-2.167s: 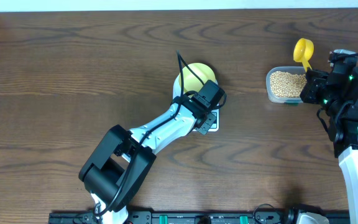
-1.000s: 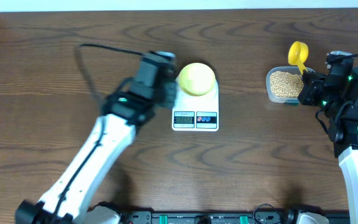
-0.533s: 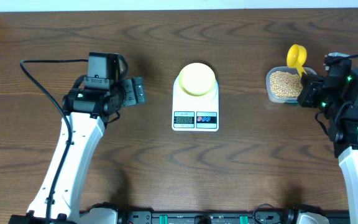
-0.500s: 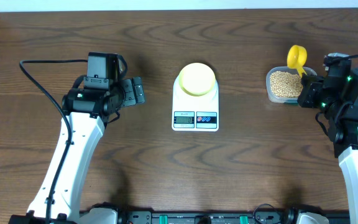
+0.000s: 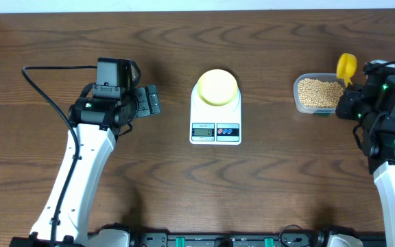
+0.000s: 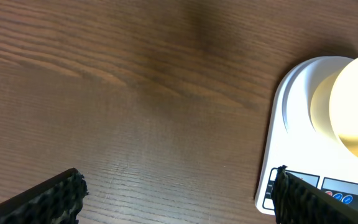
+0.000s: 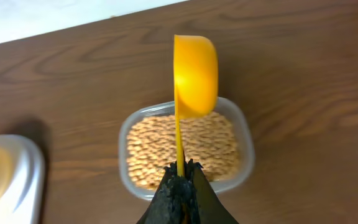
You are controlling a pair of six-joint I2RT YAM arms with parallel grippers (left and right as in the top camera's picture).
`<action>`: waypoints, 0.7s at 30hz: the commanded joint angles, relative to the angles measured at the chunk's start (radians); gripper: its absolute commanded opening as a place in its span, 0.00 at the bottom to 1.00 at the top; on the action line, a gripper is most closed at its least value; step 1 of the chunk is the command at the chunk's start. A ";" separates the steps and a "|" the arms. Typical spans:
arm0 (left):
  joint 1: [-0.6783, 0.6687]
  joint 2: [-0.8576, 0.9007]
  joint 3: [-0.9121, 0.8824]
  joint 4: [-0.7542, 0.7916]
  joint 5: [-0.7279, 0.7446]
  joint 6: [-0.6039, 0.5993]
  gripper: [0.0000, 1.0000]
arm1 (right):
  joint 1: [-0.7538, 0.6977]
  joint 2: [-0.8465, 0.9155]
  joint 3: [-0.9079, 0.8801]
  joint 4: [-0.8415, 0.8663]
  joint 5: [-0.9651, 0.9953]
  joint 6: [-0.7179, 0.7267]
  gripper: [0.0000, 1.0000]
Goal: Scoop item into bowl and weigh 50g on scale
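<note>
The pale yellow bowl [image 5: 216, 87] stands on the white scale [image 5: 215, 116] at the table's middle; both also show at the right of the left wrist view, bowl [image 6: 353, 106] on scale [image 6: 288, 130]. Beige beans [image 5: 314, 92] fill a clear tub [image 5: 298, 103] at the right. My right gripper [image 5: 348, 88] is shut on the handle of a yellow scoop [image 5: 347, 66], held edge-up above the tub's far right side; in the right wrist view the scoop [image 7: 194, 74] rises over the beans [image 7: 185, 149]. My left gripper [image 5: 150, 103] hangs open, left of the scale, holding nothing.
The table's far edge and a white wall strip [image 5: 184, 5] run along the top. A black rail [image 5: 204, 240] lines the near edge. The scale's display and three buttons [image 5: 215, 130] face the near side.
My left arm pulled away from the scale to the left and its gripper opened; it has since held still. My right gripper carried the scoop to the right, over the tub's far right side.
</note>
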 commanded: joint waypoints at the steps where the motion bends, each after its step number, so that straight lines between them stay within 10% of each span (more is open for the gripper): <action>1: 0.003 -0.004 0.014 -0.003 0.002 -0.002 0.98 | -0.006 0.003 0.018 -0.002 0.064 -0.016 0.01; 21: 0.003 -0.004 0.014 -0.003 0.002 -0.002 0.98 | -0.005 0.037 0.018 0.006 0.037 0.113 0.01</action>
